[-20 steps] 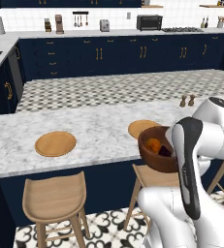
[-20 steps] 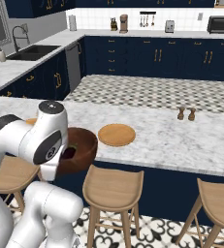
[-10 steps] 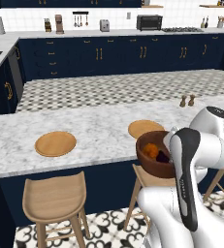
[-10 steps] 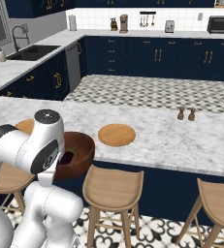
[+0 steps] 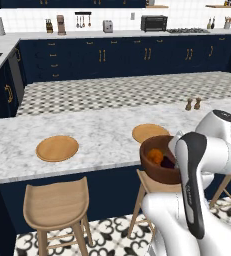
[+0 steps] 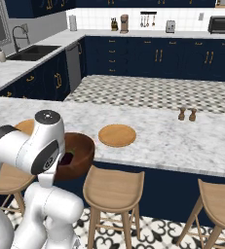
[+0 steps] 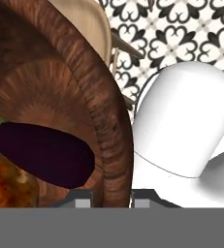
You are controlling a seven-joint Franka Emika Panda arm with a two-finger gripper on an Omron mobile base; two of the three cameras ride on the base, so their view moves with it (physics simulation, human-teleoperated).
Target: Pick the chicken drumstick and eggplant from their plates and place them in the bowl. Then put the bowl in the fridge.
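Note:
My gripper (image 7: 112,199) is shut on the rim of the dark reddish-brown bowl (image 7: 104,111), one finger inside the wall and one outside. In the bowl lie the dark purple eggplant (image 7: 43,152) and the orange-brown chicken drumstick (image 7: 7,186). The left base view shows the bowl (image 5: 156,172) held off the counter's front edge above a stool, with the drumstick (image 5: 156,156) and eggplant (image 5: 168,163) in it. Both tan plates (image 5: 57,148) (image 5: 149,133) lie bare on the marble counter. In the right base view my arm partly covers the bowl (image 6: 80,153). The fridge is out of view.
Wooden stools (image 5: 57,205) (image 6: 114,187) stand along the front of the marble island (image 5: 17,150). Salt and pepper shakers (image 5: 193,104) sit at its far right. Navy cabinets line the back wall, with a sink (image 6: 33,51) at the left and a patterned tile floor below.
The bowl, gripped at its rim, has come a little lower and back toward me, off the counter edge. My elbow has swung with it. The plates have not moved.

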